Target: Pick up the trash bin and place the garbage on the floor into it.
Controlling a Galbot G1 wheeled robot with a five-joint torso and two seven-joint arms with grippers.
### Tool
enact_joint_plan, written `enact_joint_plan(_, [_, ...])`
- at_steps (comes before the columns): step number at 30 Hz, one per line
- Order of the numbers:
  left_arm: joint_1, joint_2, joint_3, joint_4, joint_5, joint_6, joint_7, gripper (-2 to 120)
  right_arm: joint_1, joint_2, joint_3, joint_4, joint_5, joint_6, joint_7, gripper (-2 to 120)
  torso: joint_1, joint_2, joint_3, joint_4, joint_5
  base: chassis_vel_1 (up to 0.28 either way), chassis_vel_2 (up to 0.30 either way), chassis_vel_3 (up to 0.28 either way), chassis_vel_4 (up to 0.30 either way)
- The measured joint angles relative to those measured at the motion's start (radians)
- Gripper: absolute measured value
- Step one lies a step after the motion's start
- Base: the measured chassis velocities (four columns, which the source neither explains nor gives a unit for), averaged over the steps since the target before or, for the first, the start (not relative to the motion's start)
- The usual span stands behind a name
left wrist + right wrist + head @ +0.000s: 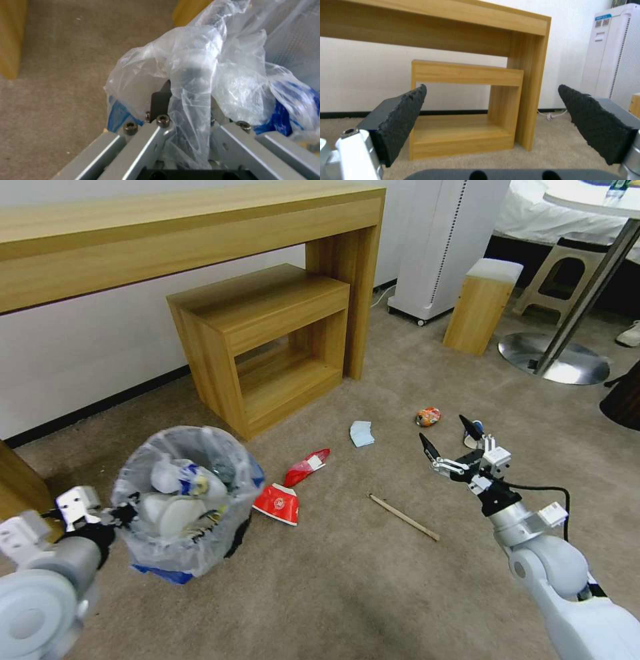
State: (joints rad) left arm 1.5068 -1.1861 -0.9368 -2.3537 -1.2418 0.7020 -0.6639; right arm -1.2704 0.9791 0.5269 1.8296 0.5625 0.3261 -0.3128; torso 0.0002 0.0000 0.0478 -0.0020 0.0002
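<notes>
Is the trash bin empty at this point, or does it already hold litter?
Partly filled. In the head view the trash bin, gripped at its rim by the left tool, already holds white and crumpled items inside its clear liner.

beige floor carries red wrappers, blue tissue, wooden stick.

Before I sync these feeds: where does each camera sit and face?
Head: high, looking down at the floor; both arms show, right end effector open.
Left wrist: faces the trash bin, left end effector shut on its rim.
Right wrist: low, level, facing the wooden stool.
Shared: stool, bin.
</notes>
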Motion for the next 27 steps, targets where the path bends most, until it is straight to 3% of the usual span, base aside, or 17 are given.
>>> enact_joint_plan(14, [0.008, -0.001, -0.131, 0.025, -0.05, -0.01, 0.003, 0, -0.039, 0.034, 0.006, 0.001, -0.03, 0.017, 0.006, 100, 0.0, 0.0, 0.0, 0.0001, -0.0004, -0.003, 0.003, 0.002, -0.004])
enact_joint_plan(27, [-0.004, -0.005, -0.13, 0.034, -0.055, -0.01, 0.007, 0, -0.057, 0.045, -0.001, -0.01, -0.035, 0.046, -0.04, 100, 0.0, 0.0, 0.0, 0.0001, -0.0002, -0.162, 0.153, 0.143, -0.154])
